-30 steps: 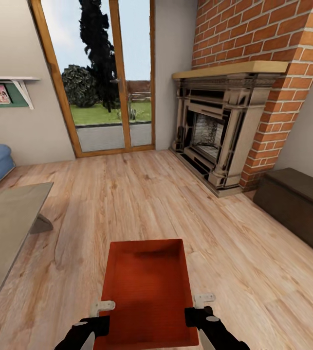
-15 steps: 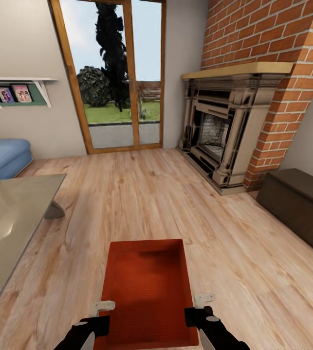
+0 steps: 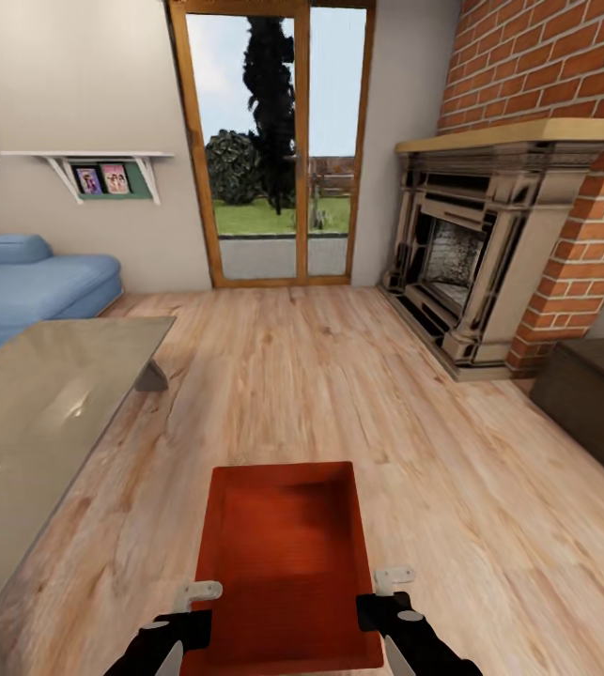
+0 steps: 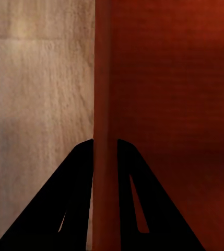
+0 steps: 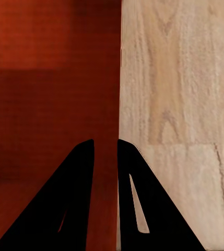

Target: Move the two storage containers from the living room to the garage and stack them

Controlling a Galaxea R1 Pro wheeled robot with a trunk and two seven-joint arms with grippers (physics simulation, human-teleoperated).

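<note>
I hold the storage container [image 3: 285,563] at 6 o'clock, left gripper [image 4: 105,151] and right gripper [image 5: 105,151] each clamped on a side wall, and I judge swinging toward the glass tabletop [image 3: 38,413] at 9 o'clock risks clipping it.

Storage container [image 3: 283,563] held between left gripper [image 3: 196,597] and right gripper [image 3: 388,582], one wall in each, above plank floor [image 3: 339,394]. In the wrist views, left gripper [image 4: 105,149] and right gripper [image 5: 105,149] each astride a container wall, one finger inside, one outside. Ahead of both grippers, far across the floor: glass door [image 3: 278,150]. Ahead and right of right gripper: fireplace [image 3: 485,253]; nearer on that side, bench [image 3: 597,404]. Left of left gripper: table [image 3: 29,441]; beyond it, sofa [image 3: 29,286]. Shelf [image 3: 95,164] on wall above sofa, left of door.
</note>
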